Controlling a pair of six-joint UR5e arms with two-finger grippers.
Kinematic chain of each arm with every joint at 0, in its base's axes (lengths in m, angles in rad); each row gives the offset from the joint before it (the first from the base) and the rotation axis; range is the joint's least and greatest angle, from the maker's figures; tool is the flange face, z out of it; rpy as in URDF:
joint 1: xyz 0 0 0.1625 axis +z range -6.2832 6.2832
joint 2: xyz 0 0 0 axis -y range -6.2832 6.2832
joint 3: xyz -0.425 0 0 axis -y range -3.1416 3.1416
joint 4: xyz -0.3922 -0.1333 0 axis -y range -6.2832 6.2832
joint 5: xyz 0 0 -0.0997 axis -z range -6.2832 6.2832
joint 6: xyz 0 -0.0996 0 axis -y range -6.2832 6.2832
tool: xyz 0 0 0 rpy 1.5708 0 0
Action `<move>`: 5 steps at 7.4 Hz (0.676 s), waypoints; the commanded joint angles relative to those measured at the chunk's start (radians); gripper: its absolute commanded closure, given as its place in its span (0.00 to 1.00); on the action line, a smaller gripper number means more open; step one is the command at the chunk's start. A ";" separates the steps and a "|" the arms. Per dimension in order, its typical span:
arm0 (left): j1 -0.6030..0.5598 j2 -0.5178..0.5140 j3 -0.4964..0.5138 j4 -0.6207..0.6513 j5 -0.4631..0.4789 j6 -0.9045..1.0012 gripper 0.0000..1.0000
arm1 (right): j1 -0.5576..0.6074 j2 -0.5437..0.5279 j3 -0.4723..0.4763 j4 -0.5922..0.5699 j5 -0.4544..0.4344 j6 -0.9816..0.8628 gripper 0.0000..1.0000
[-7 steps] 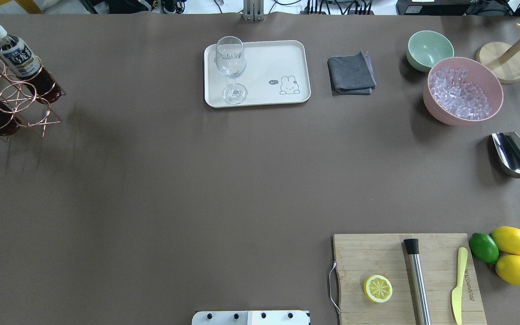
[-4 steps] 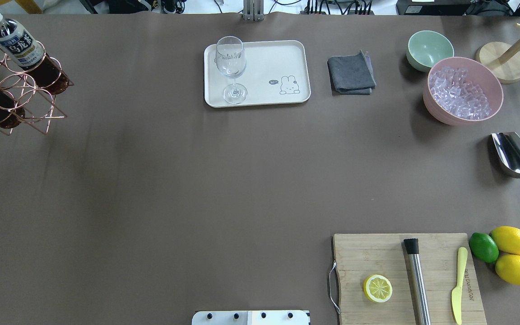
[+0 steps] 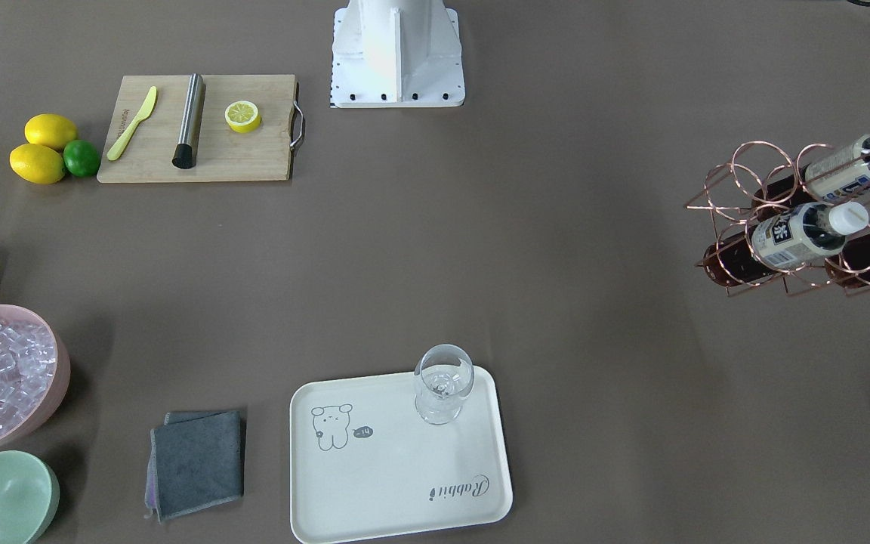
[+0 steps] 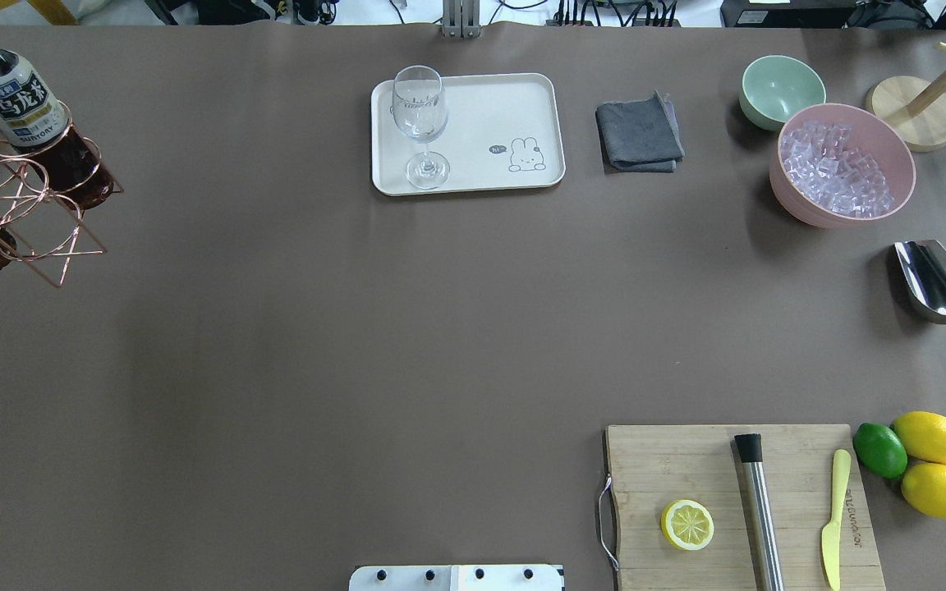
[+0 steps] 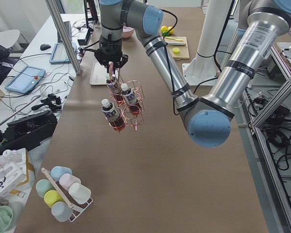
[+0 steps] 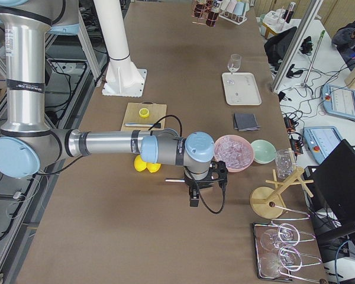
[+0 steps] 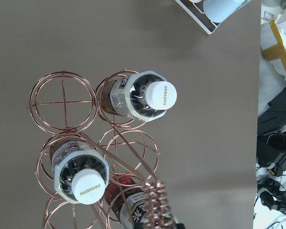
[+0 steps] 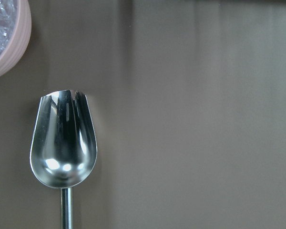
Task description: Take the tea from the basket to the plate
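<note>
Basket with all the tea hangs well left of the plate.

Overhead, left to right: one basket of six rings, well left of the plate, with three tea bottles seated in its rings. The handle runs up to the left gripper, which is closed on it. One wine glass stands on the plate's left end. Right of the plate: one grey cloth, one green bowl, one pink bowl of ice, one scoop. The right gripper hangs above the scoop, open.
</note>
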 commanded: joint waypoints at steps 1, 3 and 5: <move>0.007 0.011 -0.031 0.004 -0.011 -0.026 1.00 | 0.000 -0.008 0.013 -0.001 0.000 0.000 0.00; 0.017 0.014 -0.057 0.004 -0.008 -0.026 1.00 | 0.000 -0.008 0.021 0.001 0.000 0.000 0.00; 0.118 0.001 -0.089 0.004 -0.011 -0.105 1.00 | 0.000 -0.016 0.019 -0.001 -0.002 0.000 0.00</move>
